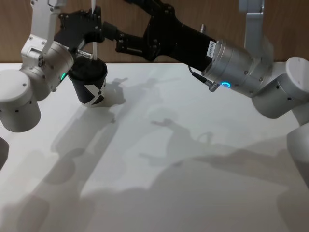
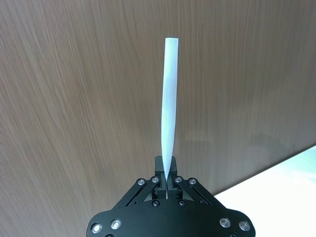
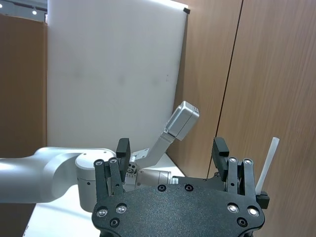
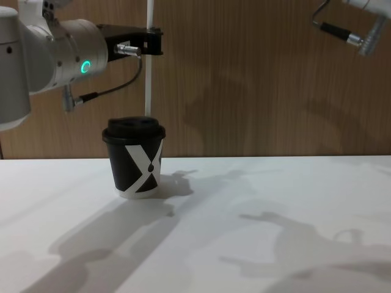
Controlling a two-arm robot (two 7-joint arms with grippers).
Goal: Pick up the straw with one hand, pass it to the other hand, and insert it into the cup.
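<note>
Thin white translucent straw (image 2: 169,113), upright

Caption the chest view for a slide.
Left gripper holds the straw upright, its lower end at the cup lid.

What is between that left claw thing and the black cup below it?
Just the straw: held by the left tool, it runs straight down to the cup lid, per the chest view.

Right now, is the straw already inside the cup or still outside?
Cannot tell. The straw, held upright by the left gripper, reaches the cup lid; entry is not visible.
</note>
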